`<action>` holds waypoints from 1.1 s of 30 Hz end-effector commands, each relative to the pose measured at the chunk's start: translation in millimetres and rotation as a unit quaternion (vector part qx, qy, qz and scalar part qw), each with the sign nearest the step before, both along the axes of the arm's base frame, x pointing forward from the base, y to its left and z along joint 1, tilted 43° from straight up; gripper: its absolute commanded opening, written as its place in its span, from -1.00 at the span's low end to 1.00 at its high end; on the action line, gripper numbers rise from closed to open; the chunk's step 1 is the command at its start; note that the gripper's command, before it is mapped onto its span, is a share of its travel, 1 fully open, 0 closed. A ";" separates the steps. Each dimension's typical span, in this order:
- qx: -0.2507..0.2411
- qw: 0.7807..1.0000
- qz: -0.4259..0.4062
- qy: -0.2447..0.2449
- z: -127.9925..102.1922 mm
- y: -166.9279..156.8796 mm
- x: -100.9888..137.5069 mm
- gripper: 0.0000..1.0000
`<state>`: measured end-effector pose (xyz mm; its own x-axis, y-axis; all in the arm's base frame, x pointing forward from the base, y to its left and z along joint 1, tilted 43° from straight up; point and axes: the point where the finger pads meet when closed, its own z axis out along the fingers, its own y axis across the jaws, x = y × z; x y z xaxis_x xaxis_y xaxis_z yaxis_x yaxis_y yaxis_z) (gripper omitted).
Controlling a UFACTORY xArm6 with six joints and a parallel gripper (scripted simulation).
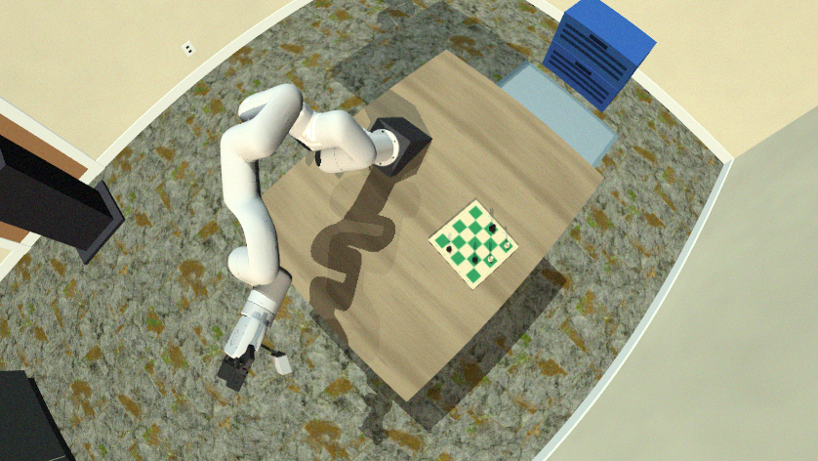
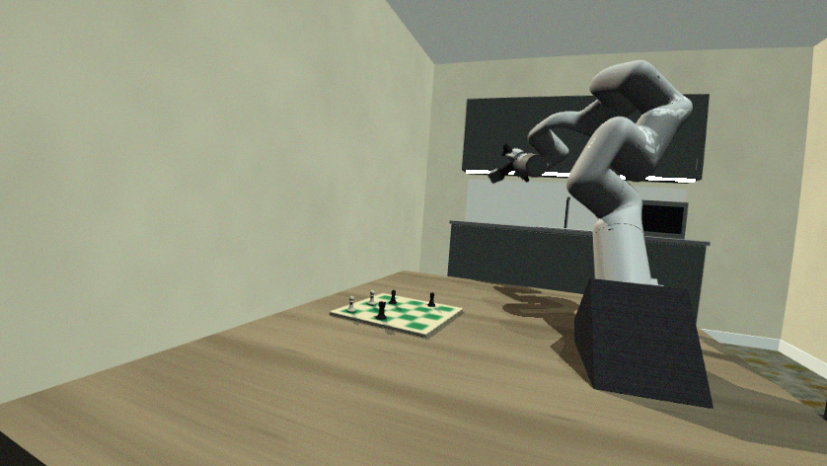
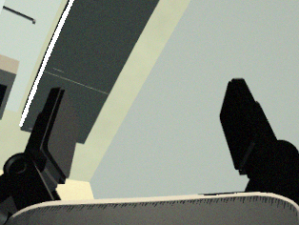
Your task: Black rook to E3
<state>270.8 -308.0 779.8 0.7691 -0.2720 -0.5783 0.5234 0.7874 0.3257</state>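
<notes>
The green and cream chessboard [image 1: 473, 243] lies on the wooden table [image 1: 434, 229], towards its right side; it also shows in the exterior view [image 2: 397, 313]. Three black pieces stand upright on it [image 2: 380, 310] [image 2: 393, 296] [image 2: 430, 299], with two white pieces [image 2: 350, 303] [image 2: 372, 297] at the left edge. They are too small for me to tell which is the black rook. My gripper [image 1: 234, 375] [image 2: 496, 173] hangs off the table's edge over the floor, far from the board. It is raised high. In the wrist view its fingers are wide open and empty, pointing up at the ceiling.
The arm's dark base block [image 1: 400, 143] sits on the table's upper-left edge. A blue drawer cabinet stands beyond the upper-right edge. A dark counter [image 2: 572, 254] runs along the back wall. The board's edge letters are unreadable.
</notes>
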 end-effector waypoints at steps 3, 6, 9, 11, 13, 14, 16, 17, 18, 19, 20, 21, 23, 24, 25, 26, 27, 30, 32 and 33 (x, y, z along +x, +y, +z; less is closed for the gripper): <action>-0.002 1.000 0.000 -0.001 2.0 1.1 -0.8 1.00; -0.002 1.000 0.000 -0.001 2.0 1.1 -0.8 1.00; -0.002 1.000 0.000 -0.001 2.0 1.1 -0.8 1.00; -0.002 1.000 0.000 -0.001 2.0 1.1 -0.8 1.00; -0.002 1.000 0.000 -0.001 2.0 1.1 -0.8 1.00; -0.002 1.000 0.000 -0.001 2.0 1.1 -0.8 1.00; -0.002 1.000 0.000 -0.001 2.0 1.1 -0.8 1.00; -0.002 1.000 0.000 -0.001 2.0 1.1 -0.8 1.00; -0.002 1.000 0.000 -0.001 2.0 1.1 -0.8 1.00; -0.002 1.000 0.000 -0.001 2.0 1.1 -0.7 1.00; -0.003 1.000 -0.001 0.000 2.1 1.1 -0.3 1.00; -0.005 1.000 -0.003 0.002 2.2 1.1 0.3 1.00; -0.013 1.000 -0.009 0.011 2.6 1.2 2.7 1.00; -0.020 1.000 -0.014 0.018 2.9 1.2 4.7 1.00; -0.028 0.999 -0.020 0.026 3.2 1.3 7.2 1.00; -0.039 0.998 -0.028 0.037 3.6 1.4 10.4 1.00; -0.052 0.997 -0.038 0.049 4.0 1.6 14.3 1.00; -0.105 0.987 -0.075 0.098 4.9 3.1 30.9 1.00; -0.153 0.973 -0.106 0.139 4.5 5.3 46.5 1.00; -0.153 0.973 -0.106 0.139 4.5 5.3 46.5 1.00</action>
<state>299.4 -305.1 781.4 0.6103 -0.4754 -0.6336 0.6605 0.7470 0.0757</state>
